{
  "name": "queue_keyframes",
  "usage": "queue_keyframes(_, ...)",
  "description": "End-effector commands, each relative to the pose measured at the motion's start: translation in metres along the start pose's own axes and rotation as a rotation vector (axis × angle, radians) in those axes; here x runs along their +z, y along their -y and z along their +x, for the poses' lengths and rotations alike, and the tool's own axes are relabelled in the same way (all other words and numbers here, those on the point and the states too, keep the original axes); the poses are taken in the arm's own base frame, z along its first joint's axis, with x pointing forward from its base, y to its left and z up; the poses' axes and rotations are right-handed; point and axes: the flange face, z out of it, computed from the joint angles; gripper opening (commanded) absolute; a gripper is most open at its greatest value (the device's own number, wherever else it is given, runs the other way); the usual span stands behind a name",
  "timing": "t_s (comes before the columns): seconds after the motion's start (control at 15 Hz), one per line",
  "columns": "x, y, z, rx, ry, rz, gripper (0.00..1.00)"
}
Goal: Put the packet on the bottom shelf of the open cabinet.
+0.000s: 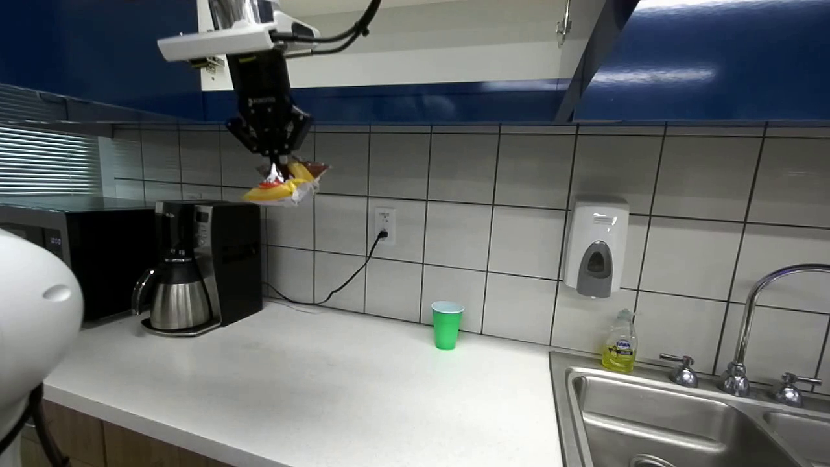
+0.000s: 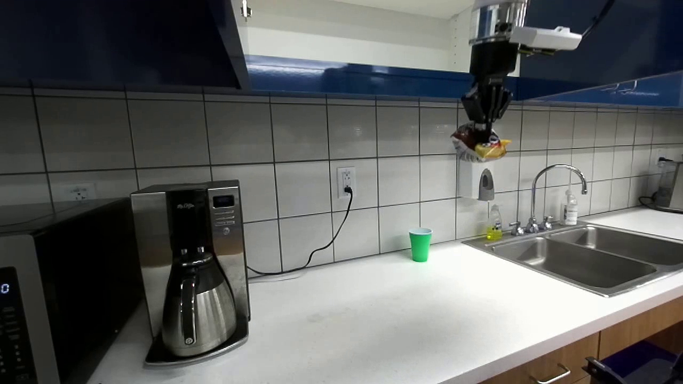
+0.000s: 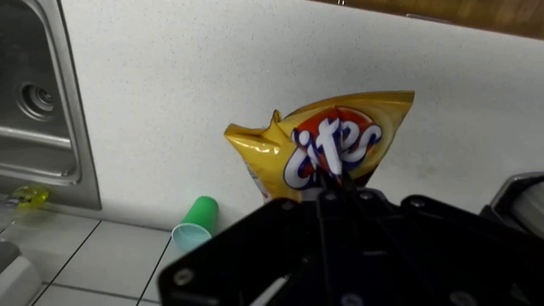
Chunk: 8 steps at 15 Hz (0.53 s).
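The packet (image 1: 295, 188) hangs crinkled from my gripper (image 1: 275, 159), high above the counter. It shows yellow, brown and white in both exterior views (image 2: 492, 151). In the wrist view the packet (image 3: 267, 159) is pinched between the closed fingertips of my gripper (image 3: 335, 180), and its lower part is partly hidden by the fingers. The open cabinet (image 1: 421, 61) has a white interior and shows in both exterior views (image 2: 347, 37). The bottom shelf's blue front edge (image 1: 402, 104) is visible; its top surface is hidden from below. The gripper and packet appear lower than this edge.
Dark blue doors (image 1: 707, 65) stand open at the cabinet's sides. A green cup (image 1: 447, 327), a coffee maker (image 2: 192, 266) and a microwave (image 2: 69, 277) stand on the counter (image 1: 363, 389). A soap dispenser (image 1: 596, 246) is on the wall near the sink (image 1: 648, 415).
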Motion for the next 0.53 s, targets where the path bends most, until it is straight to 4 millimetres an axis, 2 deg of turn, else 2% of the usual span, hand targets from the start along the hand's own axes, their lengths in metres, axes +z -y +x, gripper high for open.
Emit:
queue_keyframes(0.0,-0.068,0.0,0.005,-0.001,-0.114,-0.012,0.0)
queue_keyframes(0.2,-0.109,0.002,0.026,-0.009,-0.227,-0.025,0.0)
queue_keyframes(0.47,-0.149,0.008,0.054,-0.029,-0.366,-0.042,0.0)
